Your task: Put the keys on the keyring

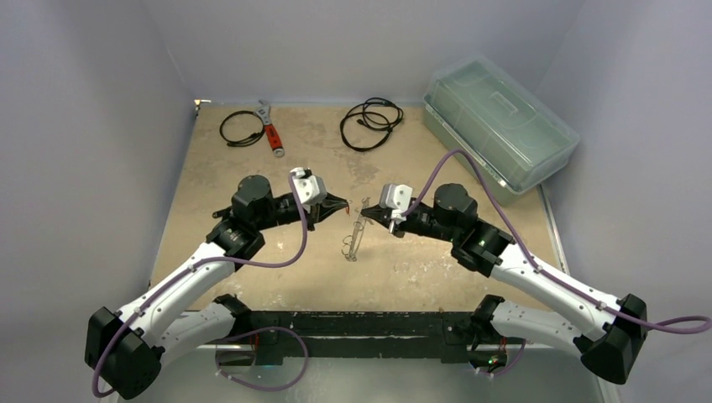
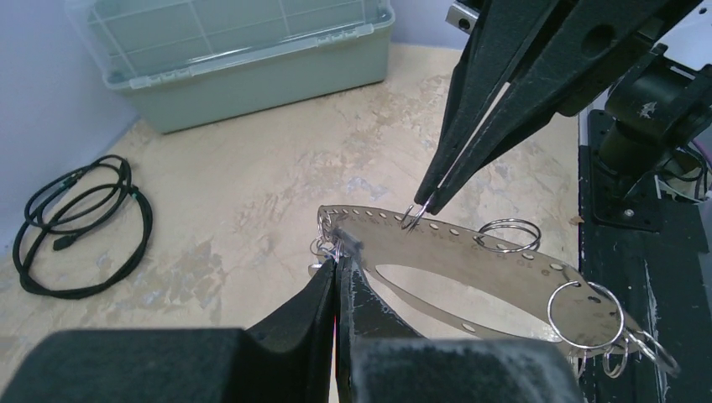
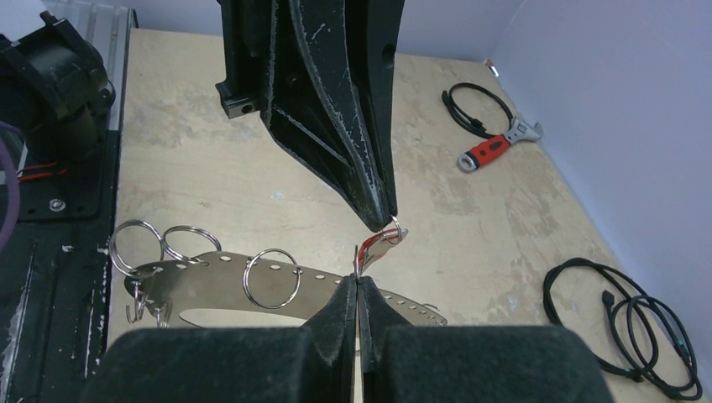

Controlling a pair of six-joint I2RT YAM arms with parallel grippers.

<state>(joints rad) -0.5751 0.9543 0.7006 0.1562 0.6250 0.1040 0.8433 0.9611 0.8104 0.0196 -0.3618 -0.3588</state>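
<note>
The keyring is a flat perforated metal plate (image 1: 353, 242) carrying several split rings; it shows in the left wrist view (image 2: 470, 252) and the right wrist view (image 3: 210, 290). My left gripper (image 1: 342, 205) is shut on a red-headed key (image 3: 375, 245) with a small ring on it, held just above the plate's far end; its tip shows in both wrist views (image 2: 337, 256) (image 3: 384, 220). My right gripper (image 1: 364, 213) is shut on a small split ring (image 2: 412, 220) at the plate's edge; its tip shows in both wrist views (image 3: 357, 281) (image 2: 426, 204). The tips are a short way apart. No blue or dark key shows.
A red-handled wrench (image 1: 270, 130) and two black coiled cables (image 1: 242, 128) (image 1: 371, 122) lie at the back. A green lidded box (image 1: 499, 126) stands at the back right. A black base rail (image 1: 353, 323) runs along the near edge.
</note>
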